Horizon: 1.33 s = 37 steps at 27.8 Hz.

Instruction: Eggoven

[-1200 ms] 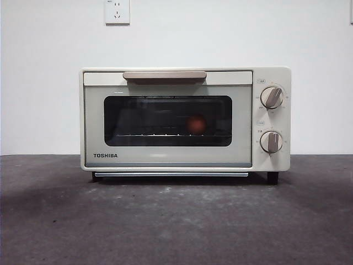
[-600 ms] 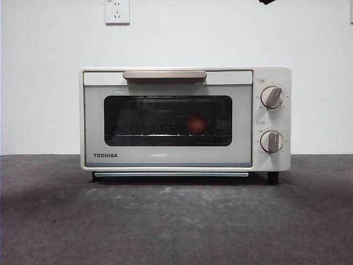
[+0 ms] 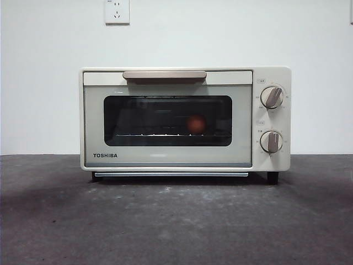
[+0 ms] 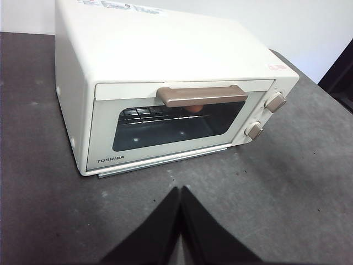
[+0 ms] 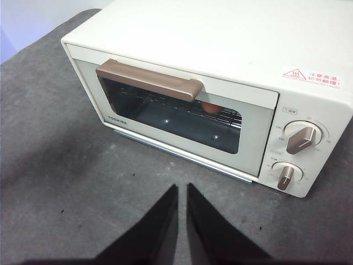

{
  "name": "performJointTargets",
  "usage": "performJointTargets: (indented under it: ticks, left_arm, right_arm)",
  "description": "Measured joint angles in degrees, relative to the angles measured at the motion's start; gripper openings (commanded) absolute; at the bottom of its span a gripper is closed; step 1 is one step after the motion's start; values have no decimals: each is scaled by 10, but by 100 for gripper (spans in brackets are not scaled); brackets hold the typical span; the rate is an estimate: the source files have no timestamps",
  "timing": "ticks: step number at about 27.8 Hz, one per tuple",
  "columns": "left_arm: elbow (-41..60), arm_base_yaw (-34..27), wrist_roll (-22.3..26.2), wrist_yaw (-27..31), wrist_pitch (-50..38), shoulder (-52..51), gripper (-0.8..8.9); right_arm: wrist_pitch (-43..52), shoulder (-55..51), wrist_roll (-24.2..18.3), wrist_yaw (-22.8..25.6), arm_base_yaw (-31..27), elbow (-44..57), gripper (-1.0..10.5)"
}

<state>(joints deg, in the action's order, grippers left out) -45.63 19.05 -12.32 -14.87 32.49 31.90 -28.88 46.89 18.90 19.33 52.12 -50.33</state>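
Both pairs of fingers are pressed together and carry nothing: our left gripper (image 4: 180, 190) and our right gripper (image 5: 182, 189) hang above the dark table (image 3: 176, 221), well apart from the toaster oven (image 3: 185, 118). We see the egg (image 3: 196, 124) on the rack behind the glass, and the door is up against the body under its handle (image 3: 164, 75). We judge the task practically done; perhaps only a knob (image 3: 271, 96) remains.
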Motion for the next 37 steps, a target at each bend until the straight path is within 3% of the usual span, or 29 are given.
performJointTargets:
  ticks: [7,13,16,20,26,37]
  left_arm:
    - [0,1,10,0,1,-1,7]
    - [6,-20,108,0,-21,-37,7]
    - [48,-50,179,0,-82,-81,7]
    - [144,-99,214,18,-209,-141,8]
    - [295,-144,208,60,-369,-222,8]
    - [437,-170,178,60,-352,-302,8]
  right_arm:
    - [0,0,0,0,0,0,5]
    - [0,0,0,0,0,0,5]
    - [0,0,0,0,0,0,5]
    - [0,0,0,0,0,0,5]
    - [0,0,0,0,0,0,5]
    - [0,0,0,0,0,0,5]
